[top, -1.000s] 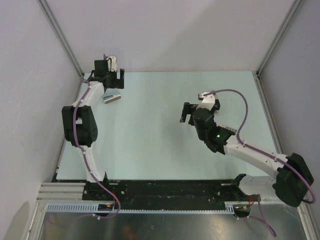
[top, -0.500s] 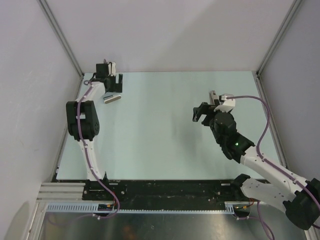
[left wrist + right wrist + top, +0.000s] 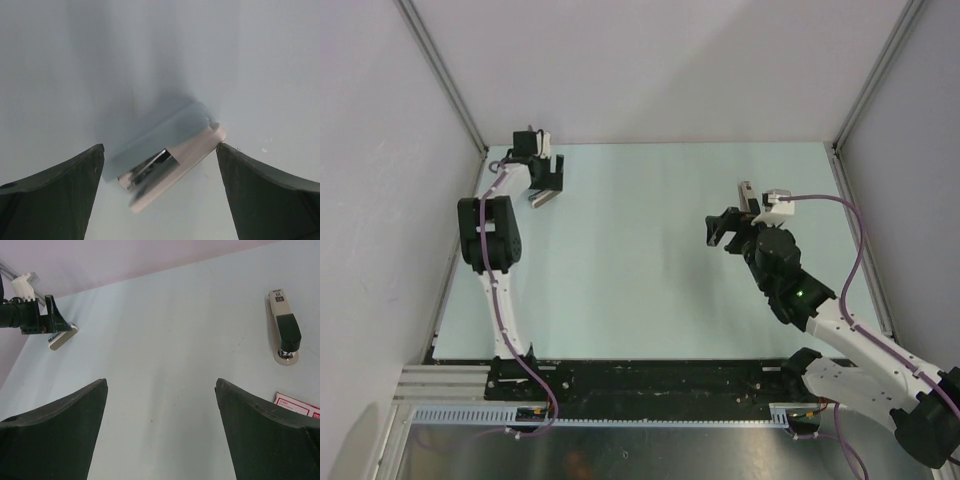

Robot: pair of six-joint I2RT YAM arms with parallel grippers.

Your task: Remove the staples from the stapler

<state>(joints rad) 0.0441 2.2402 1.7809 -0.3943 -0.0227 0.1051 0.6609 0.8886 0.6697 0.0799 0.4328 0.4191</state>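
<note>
A: What is cut off or hard to make out?

B: The stapler (image 3: 285,325) is seen plainly from the right wrist. From above it is partly masked by that wrist, and only a slim bar shows. A red-and-white box (image 3: 296,404) is clipped by a finger (image 3: 270,435) and the frame edge, so its print cannot be read. The pale piece (image 3: 170,155) under the left wrist is blurred. A shiny metal part is seen in it, but what it is cannot be told.

A: Where is the stapler, and how are the jaws set?

B: It is laid flat on the surface (image 3: 640,250), right of centre, well apart from the pale piece at the far left corner. Both pairs of jaws are spread wide and nothing is gripped. The left jaws are set astride the pale piece, and contact with one finger cannot be settled. The right jaws are held over bare surface, near the stapler.
</note>
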